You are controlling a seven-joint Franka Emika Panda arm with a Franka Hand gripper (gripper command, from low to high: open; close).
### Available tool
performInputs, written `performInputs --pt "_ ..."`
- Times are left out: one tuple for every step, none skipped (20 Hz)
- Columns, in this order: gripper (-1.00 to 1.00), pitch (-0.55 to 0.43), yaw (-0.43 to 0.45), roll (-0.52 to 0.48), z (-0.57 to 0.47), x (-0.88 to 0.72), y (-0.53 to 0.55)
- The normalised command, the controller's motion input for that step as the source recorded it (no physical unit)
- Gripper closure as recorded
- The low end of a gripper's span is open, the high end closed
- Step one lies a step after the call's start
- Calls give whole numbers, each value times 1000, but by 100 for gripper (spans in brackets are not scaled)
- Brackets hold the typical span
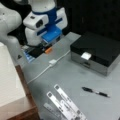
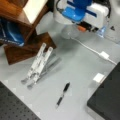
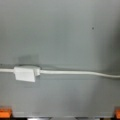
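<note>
Locate the gripper point(image 1: 47, 48) at a front view's upper left, low over the grey table point(image 1: 75, 75); its orange fingertips point(image 1: 48, 50) show beneath the blue and white arm head. In a front view it appears at the top point(image 2: 85, 27), again with one orange tip point(image 2: 81, 28) visible. In the wrist view you see only two orange tips, one at each bottom corner point(image 3: 5, 112), so the fingers stand wide apart with nothing between them.

Find the white cable point(image 3: 75, 72) running across the wrist view, with its white block point(image 3: 25, 73) at the left. This cable lies nearest the gripper, on the table ahead of the fingertips and not touching them. Both front views show it too point(image 1: 40, 73) point(image 2: 87, 47).

Note what only the front views show: the black pen point(image 1: 95, 92) point(image 2: 63, 94), the metal strips point(image 1: 66, 103) point(image 2: 37, 66), and the black box point(image 1: 100, 50) point(image 2: 107, 100). The wooden stand point(image 2: 27, 48) appears in a front view.
</note>
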Motion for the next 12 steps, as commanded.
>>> performInputs --pt "-100 373 34 -494 16 9 -4" --pt "-100 441 32 -610 26 14 -6" --pt "-100 452 30 -630 52 41 -16" --pt "-100 441 22 -636 92 100 -14" --pt "-100 405 18 -602 145 191 14" --pt "-100 368 10 -547 170 235 20" --pt "-100 327 1 -496 189 297 29" --pt "-100 281 -4 -446 197 342 32" --pt "-100 252 -14 -399 200 375 24" --pt "-100 239 -34 -355 201 403 12" --pt "-100 233 -54 -315 198 409 0" --pt "-100 239 -79 -312 198 419 -18"
